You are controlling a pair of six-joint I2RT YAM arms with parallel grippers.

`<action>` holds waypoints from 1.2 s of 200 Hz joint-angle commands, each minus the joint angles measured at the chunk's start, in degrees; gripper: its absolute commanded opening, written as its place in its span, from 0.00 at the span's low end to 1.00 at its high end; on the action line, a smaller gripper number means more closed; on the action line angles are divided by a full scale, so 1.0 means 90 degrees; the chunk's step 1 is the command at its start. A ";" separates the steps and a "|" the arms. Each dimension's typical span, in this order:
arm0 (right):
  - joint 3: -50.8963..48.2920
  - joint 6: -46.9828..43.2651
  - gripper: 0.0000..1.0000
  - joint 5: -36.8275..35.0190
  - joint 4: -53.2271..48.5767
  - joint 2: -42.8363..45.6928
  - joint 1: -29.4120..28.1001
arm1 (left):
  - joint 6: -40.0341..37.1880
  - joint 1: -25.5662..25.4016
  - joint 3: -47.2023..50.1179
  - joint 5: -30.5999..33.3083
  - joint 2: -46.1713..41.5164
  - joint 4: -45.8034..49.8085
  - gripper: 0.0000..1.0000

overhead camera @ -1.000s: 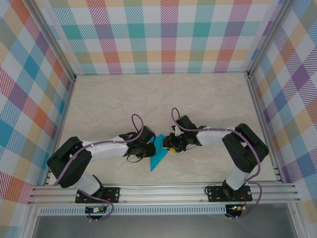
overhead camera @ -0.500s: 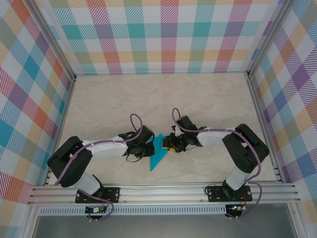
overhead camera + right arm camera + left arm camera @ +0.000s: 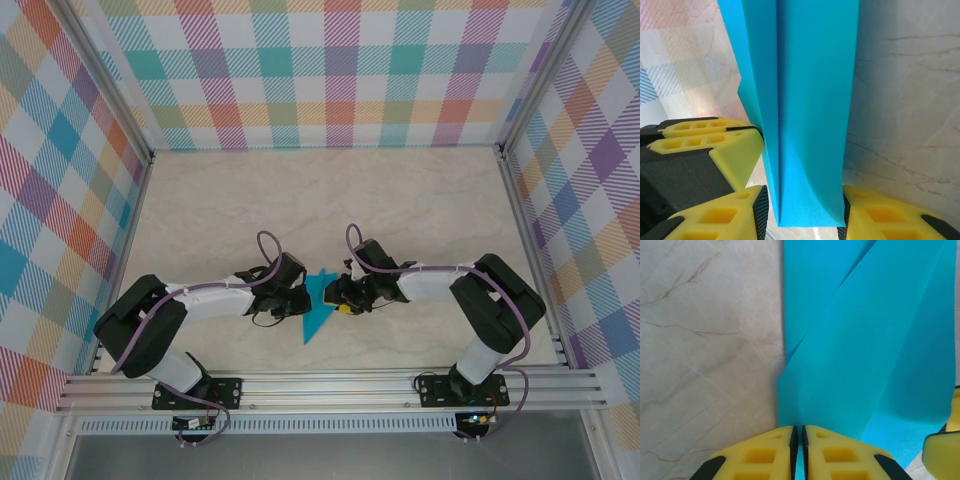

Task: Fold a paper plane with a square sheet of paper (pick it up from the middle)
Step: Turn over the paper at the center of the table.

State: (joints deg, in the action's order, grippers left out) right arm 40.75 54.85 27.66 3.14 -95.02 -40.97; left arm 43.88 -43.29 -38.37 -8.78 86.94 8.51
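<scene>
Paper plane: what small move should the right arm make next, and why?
Probably widen the right gripper slightly before shifting it. The plane spans the gap between its fingers from edge to edge, so closing or sliding now could buckle the fold. The left gripper is shut on the plane's other edge, so the paper should stay put.
</scene>
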 commanded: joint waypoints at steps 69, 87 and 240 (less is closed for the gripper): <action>-0.0102 0.0365 0.44 0.0032 0.0891 0.0079 -0.0184 | -0.0012 0.0063 0.0191 0.0095 -0.0577 0.0157 0.20; -0.0042 0.0334 0.45 -0.0006 0.0796 0.0018 -0.0204 | -0.0008 0.0062 0.0155 0.0205 -0.0545 0.0303 0.19; 0.0632 0.0194 0.35 -0.0056 0.0662 -0.0720 -0.0504 | 0.0047 0.0054 0.0210 0.0018 -0.0326 0.0033 0.16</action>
State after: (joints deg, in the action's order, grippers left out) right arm 44.47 57.63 27.05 8.97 -100.12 -44.66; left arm 43.90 -43.29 -37.21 -8.08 83.55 9.37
